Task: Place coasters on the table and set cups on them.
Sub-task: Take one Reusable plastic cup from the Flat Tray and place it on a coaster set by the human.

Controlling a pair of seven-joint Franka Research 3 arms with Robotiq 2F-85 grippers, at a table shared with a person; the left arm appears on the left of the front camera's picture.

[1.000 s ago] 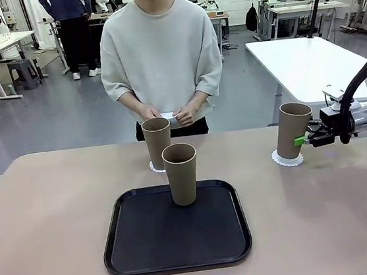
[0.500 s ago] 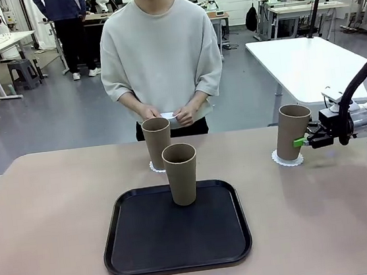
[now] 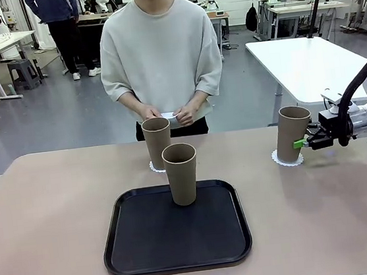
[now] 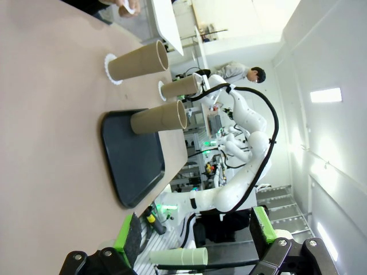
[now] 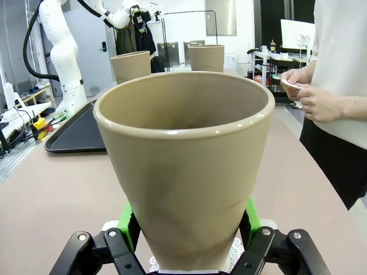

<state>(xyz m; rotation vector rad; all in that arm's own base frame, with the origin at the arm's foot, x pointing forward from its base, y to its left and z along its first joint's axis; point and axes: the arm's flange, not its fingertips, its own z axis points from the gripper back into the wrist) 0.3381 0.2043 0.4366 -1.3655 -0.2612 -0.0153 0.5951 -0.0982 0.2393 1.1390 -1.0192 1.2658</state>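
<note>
From the front, a black tray [image 3: 149, 244] sits mid-tabletop [image 3: 48, 226] with one tan cup [image 3: 181, 174] standing in it; what shows of its inside is bare. Behind the tray a second cup [image 3: 157, 142] stands on a white doily [image 3: 155, 168], which the cup mostly hides. Off to the right a third cup [image 3: 293, 131] leans slightly over another doily [image 3: 287, 160], with the robot's right hand [image 3: 299, 142] clamped on its side. Whether its base touches the lace I cannot tell. The person's hands [image 3: 186, 115] hold something small and white, too small to make out.

At the left wrist, the left hand [image 4: 195, 232] gapes wide with nothing between its green pads [image 4: 127, 235]. All three cups show sideways, farther off.

At the right wrist, the third cup [image 5: 183, 166] is close up and empty, pinched between both pads [image 5: 129, 223]. Its base is cut off below, with a scrap of lace [image 5: 236, 252] beside it.
</note>
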